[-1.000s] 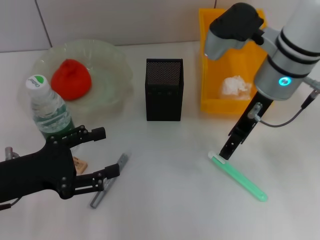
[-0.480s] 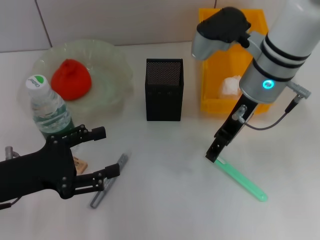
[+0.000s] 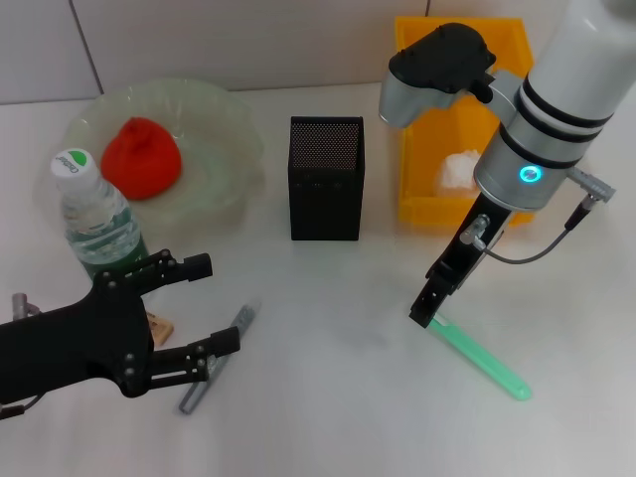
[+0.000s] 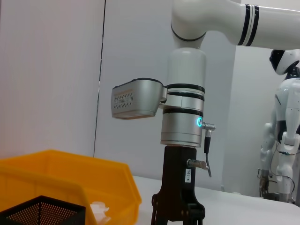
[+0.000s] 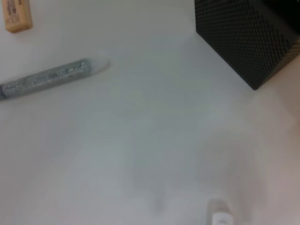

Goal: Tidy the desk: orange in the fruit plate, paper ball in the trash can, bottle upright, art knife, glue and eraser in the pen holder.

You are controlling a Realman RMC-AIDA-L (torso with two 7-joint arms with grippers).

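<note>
Nothing lies between your right gripper (image 3: 425, 310) and the pen holder (image 3: 326, 179) on the table (image 3: 338, 397). The gripper's tips meet the capped end of the green glue (image 3: 479, 359), which lies flat; they are open. Your left gripper (image 3: 204, 306) hangs spread wide, empty, over the art knife (image 3: 217, 358) and eraser (image 3: 159, 327).

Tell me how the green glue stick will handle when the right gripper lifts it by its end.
The green glue stick looks long, slim and rigid, so it probably stays straight. Held near one end by the right gripper, it may droop or pivot. Its smooth rounded body, lying flat on the desk, could roll if nudged.
</note>
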